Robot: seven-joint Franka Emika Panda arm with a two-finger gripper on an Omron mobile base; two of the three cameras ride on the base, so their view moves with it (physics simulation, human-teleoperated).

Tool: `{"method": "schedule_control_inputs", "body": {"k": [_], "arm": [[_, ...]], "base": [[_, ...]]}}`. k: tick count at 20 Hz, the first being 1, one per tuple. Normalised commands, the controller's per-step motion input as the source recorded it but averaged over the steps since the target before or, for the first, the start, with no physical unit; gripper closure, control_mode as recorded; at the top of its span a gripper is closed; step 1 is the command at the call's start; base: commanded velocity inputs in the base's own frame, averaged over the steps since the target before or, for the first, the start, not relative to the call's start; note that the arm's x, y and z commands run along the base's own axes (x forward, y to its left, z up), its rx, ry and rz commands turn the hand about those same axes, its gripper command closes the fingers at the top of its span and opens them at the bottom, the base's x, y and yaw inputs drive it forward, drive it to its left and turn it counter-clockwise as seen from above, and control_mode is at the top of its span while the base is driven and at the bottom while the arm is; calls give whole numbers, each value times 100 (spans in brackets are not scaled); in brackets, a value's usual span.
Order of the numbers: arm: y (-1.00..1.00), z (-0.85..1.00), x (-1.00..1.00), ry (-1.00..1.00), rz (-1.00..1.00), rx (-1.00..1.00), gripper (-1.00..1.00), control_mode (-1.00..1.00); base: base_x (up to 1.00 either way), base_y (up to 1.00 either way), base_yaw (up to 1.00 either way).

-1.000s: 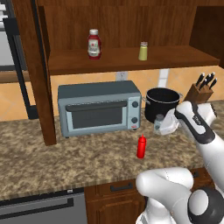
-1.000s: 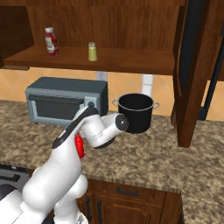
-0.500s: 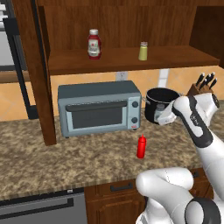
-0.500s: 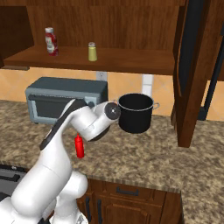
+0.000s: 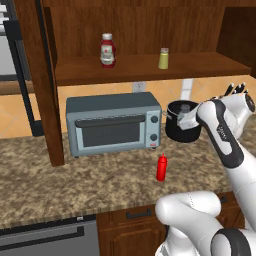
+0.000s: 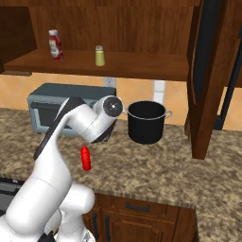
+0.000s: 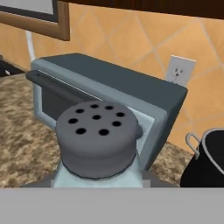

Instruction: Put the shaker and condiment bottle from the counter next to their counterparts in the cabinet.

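A kitchen with orange tiled wall, dark wooden cabinet (image 5: pixel 50 90) and a speckled brown table (image 5: pixel 75 185) running across the lower half of both base views. On the cabinet's open shelf, in the upper middle of the left base view, a wide red bottle with a white cap (image 5: pixel 107 50) stands well apart from a yellowish-green shaker (image 5: pixel 163 58); in the right base view they sit at the upper left. Below the shelf a grey toaster oven (image 5: pixel 114 125) stands on the table with a black pot (image 5: pixel 181 122) just to its right.

The slim red squeeze bottle (image 5: pixel 161 167) stands upright on the table in front of the oven, centre of the left base view.

The jaws (image 5: pixel 186 119) hang above the table at the right of the left base view, in front of the pot. They are closed on the small pale blue-grey shaker (image 7: pixel 98 146), whose grey, holed cap sits at the bottom centre of the hand view, held off the table with the oven behind it.
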Motion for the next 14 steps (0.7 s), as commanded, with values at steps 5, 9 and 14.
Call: {"method": "schedule_control_inputs", "body": {"k": [5, 9, 14], "arm": [[0, 52, 0, -3, -7, 0, 100, -100], [0, 50, 0, -3, -7, 0, 100, -100], [0, 53, 0, -4, -8, 0, 100, -100]], "base": [[0, 0, 0], [0, 0, 0], [0, 0, 0]]}}
